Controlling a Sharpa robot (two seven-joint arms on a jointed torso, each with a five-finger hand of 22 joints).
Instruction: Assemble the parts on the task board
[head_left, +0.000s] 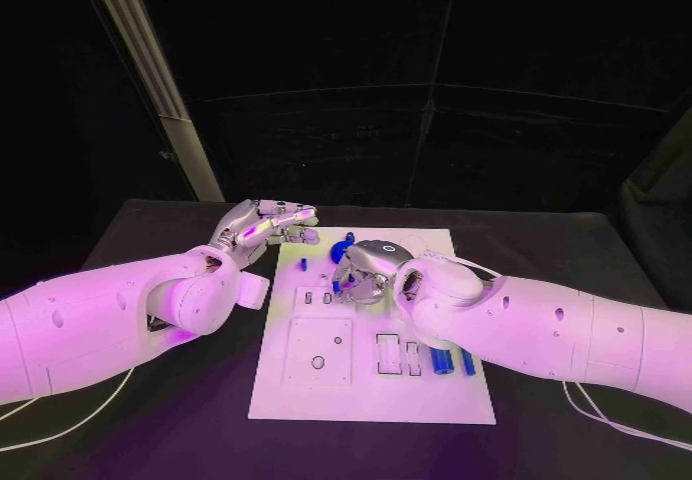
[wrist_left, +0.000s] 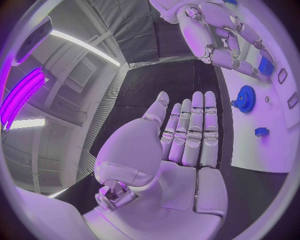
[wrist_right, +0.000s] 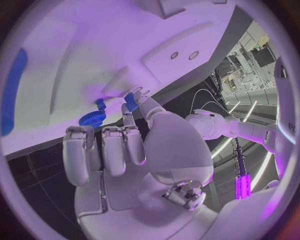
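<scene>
over the task board (head_left: 368, 400), the right robot hand (head_left: 364, 272) pinches a small blue part (wrist_right: 130, 101) beside the blue gear (wrist_right: 92, 118); the left robot hand (wrist_left: 187, 135), flat with fingers together, lies off the board's edge, farther from the gear.

Probably a robotics lab, black table (head_left: 173, 420), dark curtained backdrop (head_left: 476, 130), ceiling strip lights (wrist_left: 84, 46)

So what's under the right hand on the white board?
The right hand pinches a small blue part over the white task board, near a blue gear. The board directly beneath its palm is covered.
</scene>
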